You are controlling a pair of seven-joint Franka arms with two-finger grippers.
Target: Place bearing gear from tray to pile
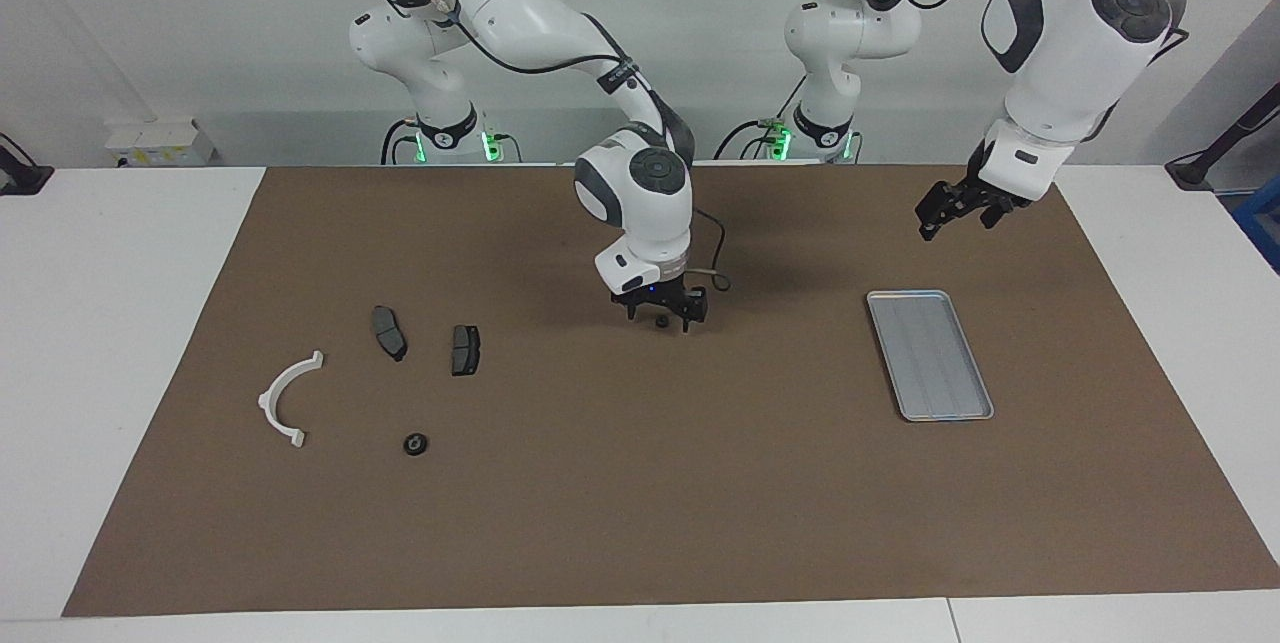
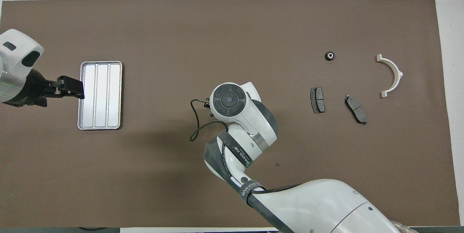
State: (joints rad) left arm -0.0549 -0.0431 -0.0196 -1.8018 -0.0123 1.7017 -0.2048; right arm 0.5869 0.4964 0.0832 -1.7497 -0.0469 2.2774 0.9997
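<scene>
While the small dark bearing gear (image 1: pixel 662 321) sits between the spread fingers of the right gripper (image 1: pixel 660 319), low over the middle of the brown mat (image 1: pixel 640 523), nothing clamps it, so your main risk is the closing itself. Read every clock direction in the facing view, with twelve toward the robots. The gear looks roughly centred in the gap. If one finger meets it first, such a light round part can skid or roll out toward six o'clock. Whether it rests on the mat or just above it I cannot tell, and the overhead view hides it under the right wrist. A weak pinch on a curved rim could also let it drop on the way to the pile. The pile lies at about eight o'clock from the gripper, toward the right arm's end of the table. It has two dark brake pads (image 1: pixel 390 331) (image 1: pixel 465 350), the white half-ring bracket (image 1: pixel 290 398) and another bearing gear (image 1: pixel 415 444). Set yours down too close and it may knock that second gear or ride onto a pad. The tray (image 1: pixel 930 353), at about four o'clock, looks bare. The left gripper (image 1: pixel 958 221) waits high over the mat by the middle of the tray's three o'clock side, fingers apart and holding nothing. The gear is round, so it has no long axis to line up. Its bore direction is too small to read, though the gear in the pile lies flat with its bore up.
</scene>
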